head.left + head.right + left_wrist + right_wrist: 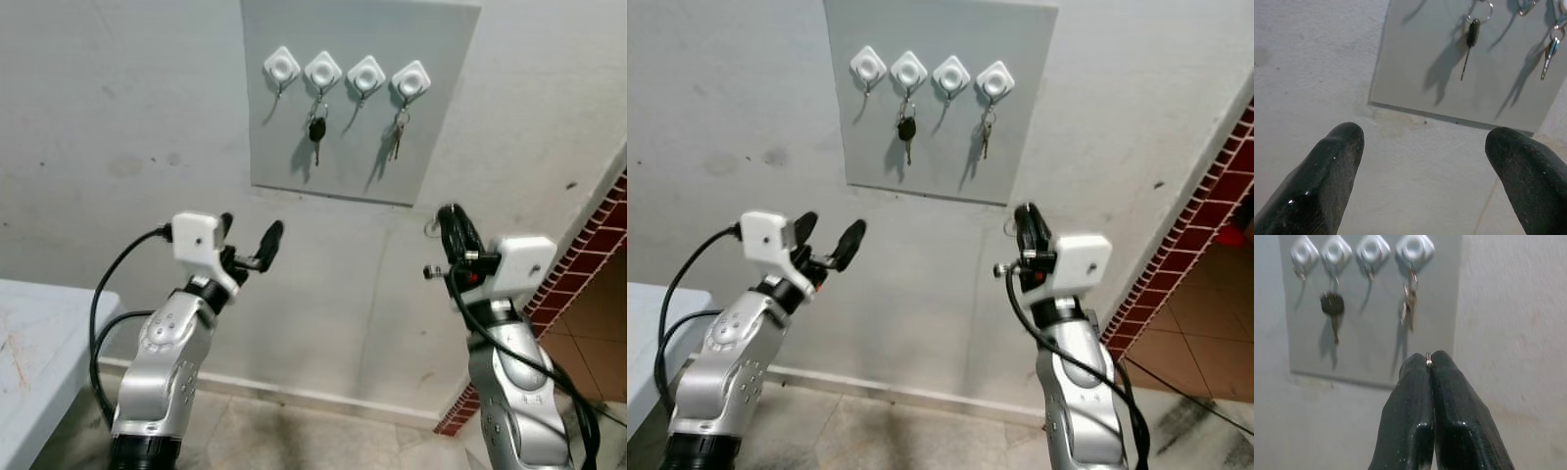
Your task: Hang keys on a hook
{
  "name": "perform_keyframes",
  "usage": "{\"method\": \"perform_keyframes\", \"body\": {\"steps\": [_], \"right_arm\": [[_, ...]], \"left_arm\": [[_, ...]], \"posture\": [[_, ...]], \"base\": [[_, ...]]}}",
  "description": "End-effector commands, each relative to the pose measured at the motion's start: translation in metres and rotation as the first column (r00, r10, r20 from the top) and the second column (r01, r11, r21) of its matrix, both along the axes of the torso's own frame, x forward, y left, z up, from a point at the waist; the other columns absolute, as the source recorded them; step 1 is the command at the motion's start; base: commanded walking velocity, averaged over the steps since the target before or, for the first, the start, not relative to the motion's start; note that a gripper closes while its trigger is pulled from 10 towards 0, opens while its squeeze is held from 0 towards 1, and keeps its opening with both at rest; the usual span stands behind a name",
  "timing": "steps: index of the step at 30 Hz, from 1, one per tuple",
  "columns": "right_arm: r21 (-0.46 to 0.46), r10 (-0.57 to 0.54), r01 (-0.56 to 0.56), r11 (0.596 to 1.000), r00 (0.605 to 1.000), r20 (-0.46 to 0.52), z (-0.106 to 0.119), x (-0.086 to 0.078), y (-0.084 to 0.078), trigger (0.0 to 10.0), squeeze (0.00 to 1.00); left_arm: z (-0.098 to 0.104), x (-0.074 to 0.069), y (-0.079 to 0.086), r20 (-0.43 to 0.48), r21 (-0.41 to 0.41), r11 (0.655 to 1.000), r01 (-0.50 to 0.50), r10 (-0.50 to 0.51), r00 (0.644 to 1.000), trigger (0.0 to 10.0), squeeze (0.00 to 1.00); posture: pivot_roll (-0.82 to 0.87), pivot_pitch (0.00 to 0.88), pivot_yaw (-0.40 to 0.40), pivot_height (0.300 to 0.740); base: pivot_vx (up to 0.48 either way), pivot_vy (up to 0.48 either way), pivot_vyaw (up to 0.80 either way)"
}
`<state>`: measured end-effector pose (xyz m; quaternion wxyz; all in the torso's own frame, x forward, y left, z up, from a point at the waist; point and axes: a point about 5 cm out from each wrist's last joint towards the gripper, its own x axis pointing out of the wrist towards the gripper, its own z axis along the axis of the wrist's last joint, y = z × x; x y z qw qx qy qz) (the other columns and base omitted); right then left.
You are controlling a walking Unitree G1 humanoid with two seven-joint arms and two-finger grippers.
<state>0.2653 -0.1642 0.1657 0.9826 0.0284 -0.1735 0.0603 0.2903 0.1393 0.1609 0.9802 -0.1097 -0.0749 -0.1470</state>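
Note:
A grey panel (343, 157) on the wall carries a row of white hooks. The first hook (281, 67) and the third hook (366, 74) are bare. A black-headed key (316, 129) hangs from the second hook, and silver keys (398, 137) hang from the fourth hook (411, 79). My right gripper (452, 220) is raised below and right of the panel, shut on a small metal key ring (1428, 359) that peeks out at its tips. Whatever hangs from the ring is hidden. My left gripper (250, 231) is open below the panel's left corner, holding nothing.
A white table (39, 333) stands at the lower left beside my left arm. A red brick wall edge (588, 245) runs down the right side. A tiled floor (294, 431) lies below the wall's skirting.

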Motion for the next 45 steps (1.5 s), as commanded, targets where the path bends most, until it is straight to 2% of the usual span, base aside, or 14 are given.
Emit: {"method": "perform_keyframes", "body": {"steps": [1,2,5,6,10,11,14,15,19,23,32,45], "right_arm": [[-0.01,-0.013,0.013,1.0,1.0,0.018,0.005,-0.002,0.0,10.0,0.0],[-0.018,-0.038,0.038,0.999,0.999,-0.012,-0.002,-0.007,-0.003,10.0,0.0],[-0.042,-0.087,0.084,0.996,0.994,-0.071,-0.018,-0.015,-0.011,10.0,0.0],[-0.058,-0.12,0.114,0.992,0.987,-0.105,-0.027,-0.022,-0.017,10.0,0.0],[-0.042,-0.138,0.133,0.99,0.983,-0.125,-0.028,-0.028,-0.019,10.0,0.0],[-0.019,-0.125,0.124,0.992,0.985,-0.121,-0.024,-0.032,-0.016,10.0,0.0],[0.0,-0.109,0.11,0.994,0.986,-0.125,-0.023,-0.037,-0.013,10.0,0.0],[-0.005,-0.112,0.113,0.994,0.984,-0.139,-0.028,-0.039,-0.011,10.0,0.0],[-0.012,-0.115,0.114,0.993,0.981,-0.155,-0.035,-0.04,-0.009,10.0,0.0],[-0.007,-0.121,0.122,0.993,0.978,-0.169,-0.038,-0.034,-0.008,10.0,0.0],[-0.008,-0.126,0.126,0.992,0.977,-0.175,-0.04,-0.034,-0.012,10.0,0.0],[-0.017,-0.103,0.101,0.995,0.98,-0.17,-0.04,-0.031,-0.009,10.0,0.0]], "left_arm": [[0.008,-0.003,-0.001,0.051,0.006,1.0,-0.005,0.005,0.999,10.0,0.0],[0.003,-0.008,0.001,0.059,0.024,0.999,-0.037,0.036,0.998,10.0,0.0],[-0.011,-0.017,0.006,0.012,0.007,0.998,-0.068,0.068,0.998,10.0,0.0],[-0.018,-0.023,0.01,-0.031,-0.029,0.996,-0.084,0.083,0.996,10.0,0.0],[-0.017,-0.03,0.012,-0.04,-0.056,0.995,-0.083,0.081,0.996,10.0,0.0],[-0.013,-0.033,0.014,-0.035,-0.096,0.992,-0.078,0.075,0.997,10.0,0.0],[-0.011,-0.037,0.014,-0.036,-0.107,0.992,-0.07,0.067,0.997,10.0,0.0],[-0.015,-0.038,0.015,-0.054,-0.109,0.991,-0.071,0.065,0.996,10.0,0.0],[-0.024,-0.038,0.018,-0.074,-0.074,0.994,-0.082,0.076,0.994,10.0,0.0],[-0.032,-0.031,0.015,-0.108,-0.016,0.997,-0.073,0.071,0.992,10.0,0.0],[-0.033,-0.031,0.016,-0.095,-0.006,0.998,-0.064,0.063,0.993,10.0,0.0],[-0.033,-0.032,0.014,-0.091,-0.023,0.998,-0.064,0.062,0.994,10.0,0.0]], "posture": [[0.0,0.0,-0.031,0.74],[0.0,0.0,-0.031,0.74],[0.0,0.0,-0.029,0.74],[0.0,0.001,-0.025,0.74],[0.0,0.001,-0.023,0.74],[-0.01,0.0,-0.021,0.74],[-0.01,0.0,-0.019,0.74],[0.0,0.0,-0.017,0.74],[-0.01,0.0,-0.015,0.74],[-0.01,0.0,-0.014,0.74],[-0.01,0.0,-0.014,0.74],[0.0,0.0,-0.024,0.74]], "base": [[0.0,0.0,0.0],[0.0,0.0,0.0],[0.0,0.0,0.0],[0.0,0.0,0.0],[0.0,0.0,0.0],[0.0,0.0,0.0],[0.0,0.0,0.0],[0.0,0.0,0.0],[0.0,0.0,0.0],[0.0,0.0,0.0],[0.0,0.0,0.0],[0.279,0.0,0.0]]}}
